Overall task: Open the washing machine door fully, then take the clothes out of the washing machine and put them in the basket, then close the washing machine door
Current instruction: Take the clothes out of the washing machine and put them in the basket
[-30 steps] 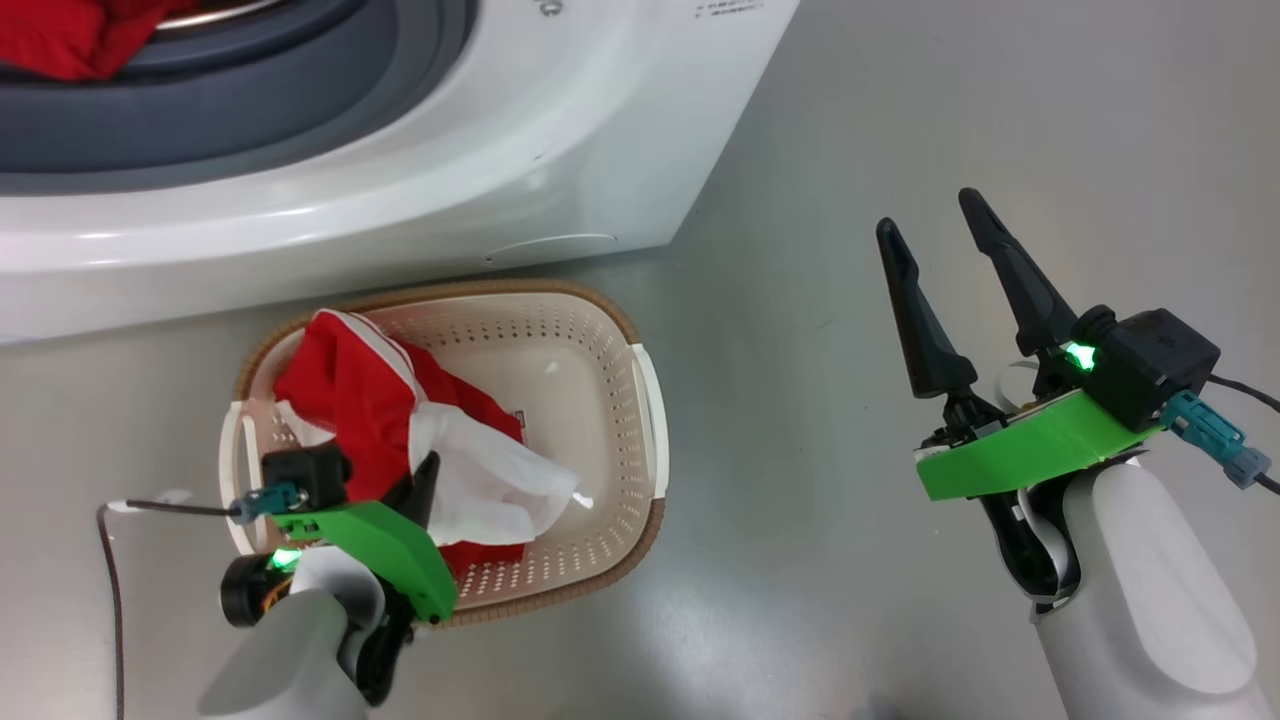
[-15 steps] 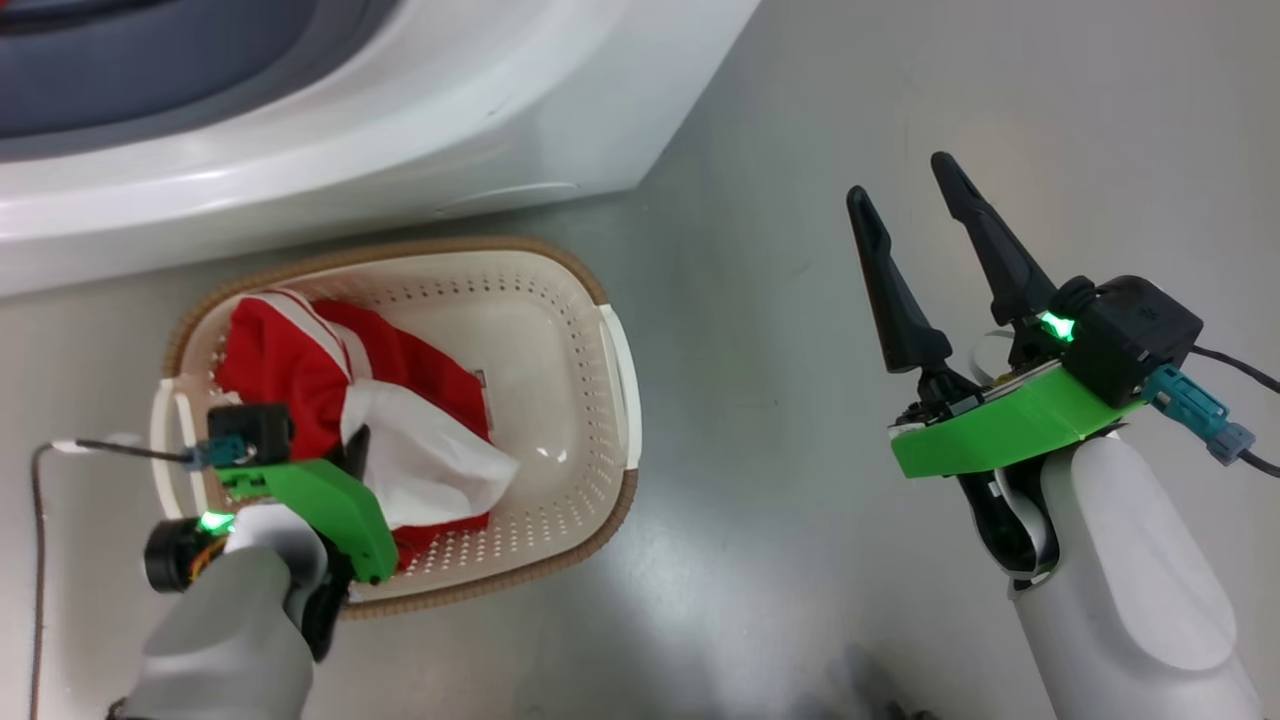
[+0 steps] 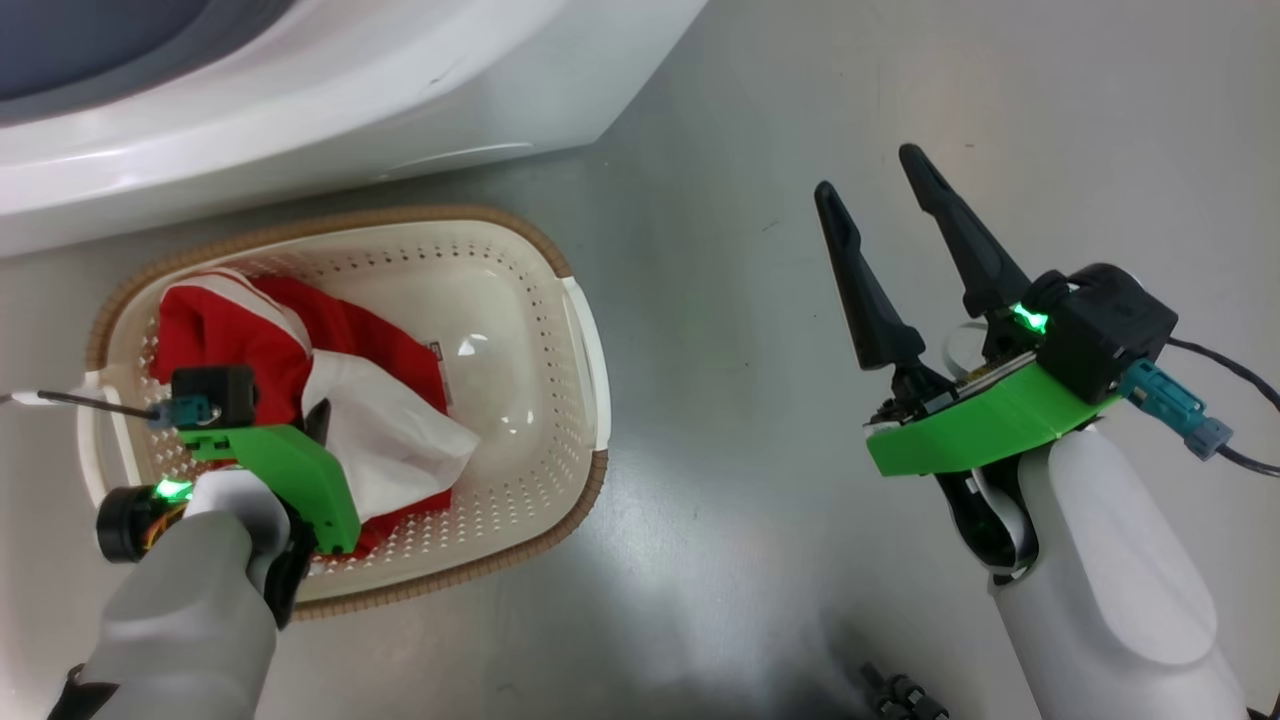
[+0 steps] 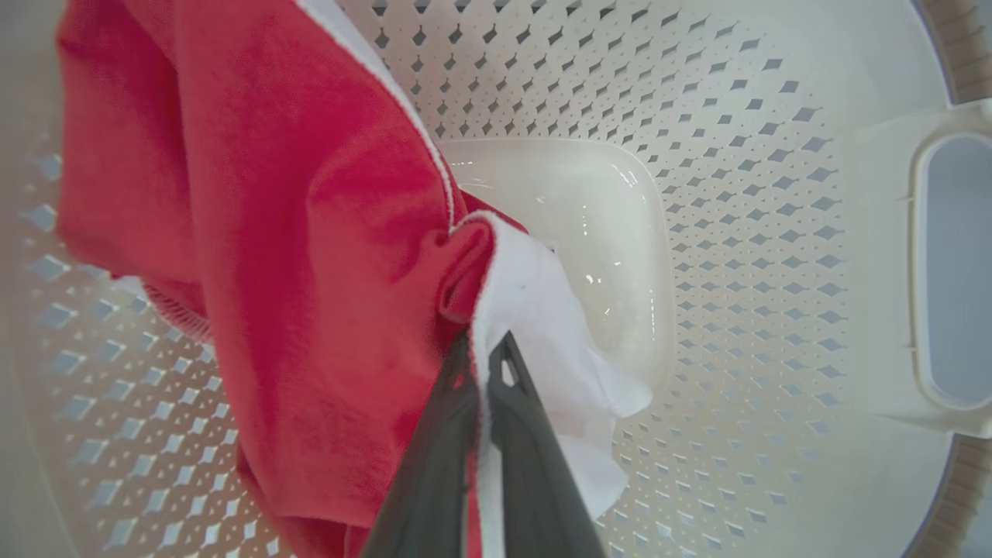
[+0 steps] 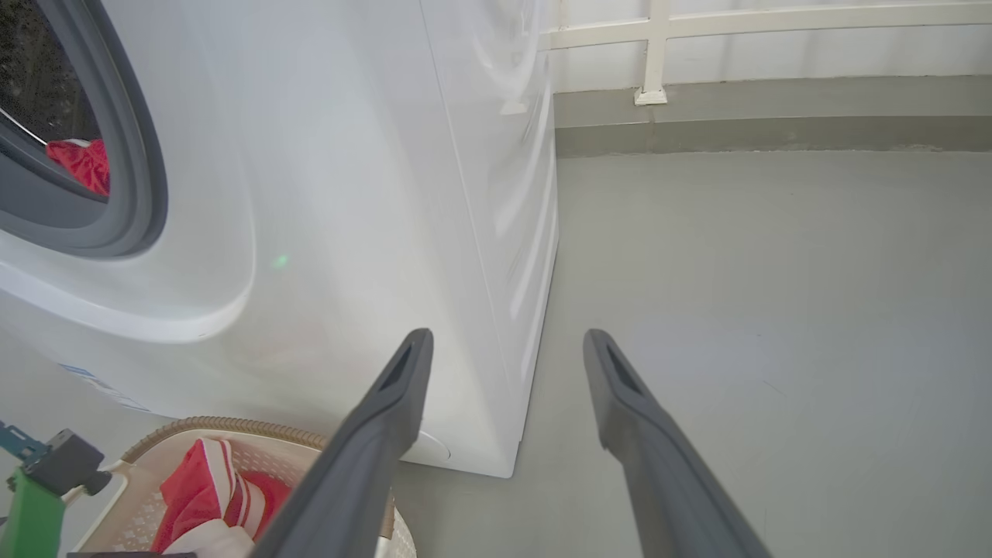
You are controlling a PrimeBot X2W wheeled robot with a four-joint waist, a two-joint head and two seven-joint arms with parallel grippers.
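Note:
The cream basket (image 3: 420,215) stands on the floor in front of the white washing machine (image 3: 350,90). Red and white clothes (image 3: 250,340) lie in its left half. My left gripper (image 3: 320,420) reaches down into the basket. In the left wrist view it (image 4: 484,345) is shut on the clothes (image 4: 294,232), pinching a red and white fold above the basket's perforated wall (image 4: 736,232). My right gripper (image 3: 868,172) hangs open over bare floor to the right. The right wrist view shows more red clothes (image 5: 81,164) inside the washing machine (image 5: 349,194). The washing machine door is out of view.
Grey floor (image 3: 720,350) stretches right of the basket and machine. A wall base with a white rail (image 5: 651,54) runs behind. A thin black cable (image 3: 60,400) trails at the left wrist. A small dark object (image 3: 900,692) lies at the bottom edge.
The whole head view has shifted, so the camera moved. The left gripper stays shut on the clothes in the basket, and the right gripper stays open.

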